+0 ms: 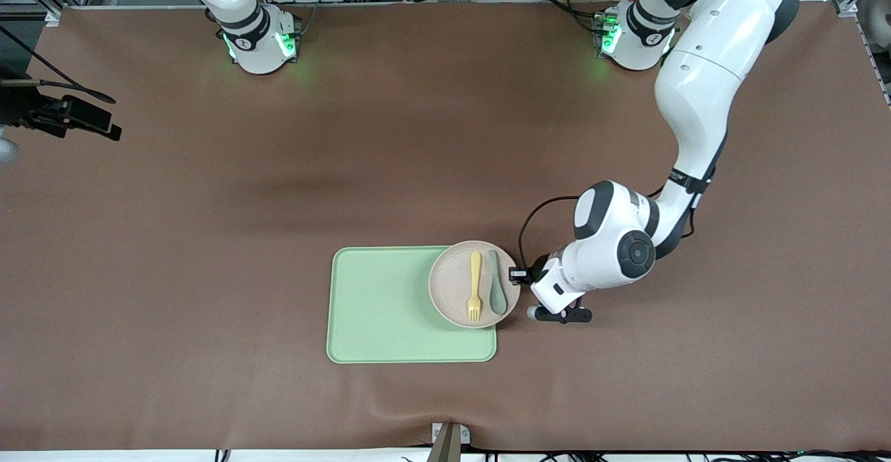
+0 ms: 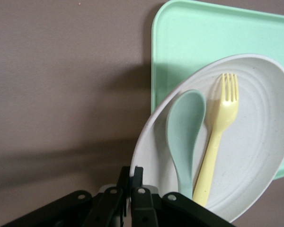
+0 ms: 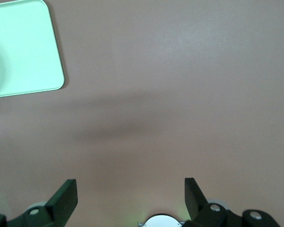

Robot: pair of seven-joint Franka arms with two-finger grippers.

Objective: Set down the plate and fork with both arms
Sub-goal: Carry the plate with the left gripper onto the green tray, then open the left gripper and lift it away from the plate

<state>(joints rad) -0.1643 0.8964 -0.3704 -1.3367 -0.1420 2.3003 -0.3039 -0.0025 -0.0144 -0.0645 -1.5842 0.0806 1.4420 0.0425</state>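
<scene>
Brown mat (image 1: 209, 239) covers table; cable clutter and frame rails along its robot edge. Tray (image 1: 379, 305) on mat near camera edge. Plate (image 1: 452, 288) overlaps tray's corner toward left arm's end, about 2 o'clock over tray. Fork (image 1: 475, 285) and spoon (image 1: 496, 282) lie side by side in plate. Left gripper (image 2: 131, 177) pinched closed on plate rim. Right gripper (image 3: 131, 196) high over bare mat, fingers spread wide, holding nothing; that arm waits.

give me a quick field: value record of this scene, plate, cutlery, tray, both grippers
plate: held over the tray, at the left arm's end, rim overhanging the tray edge
fork: lying in the plate
spoon: in the plate beside the fork
left gripper: shut on the plate's rim
right gripper: open, over bare table, waiting
</scene>
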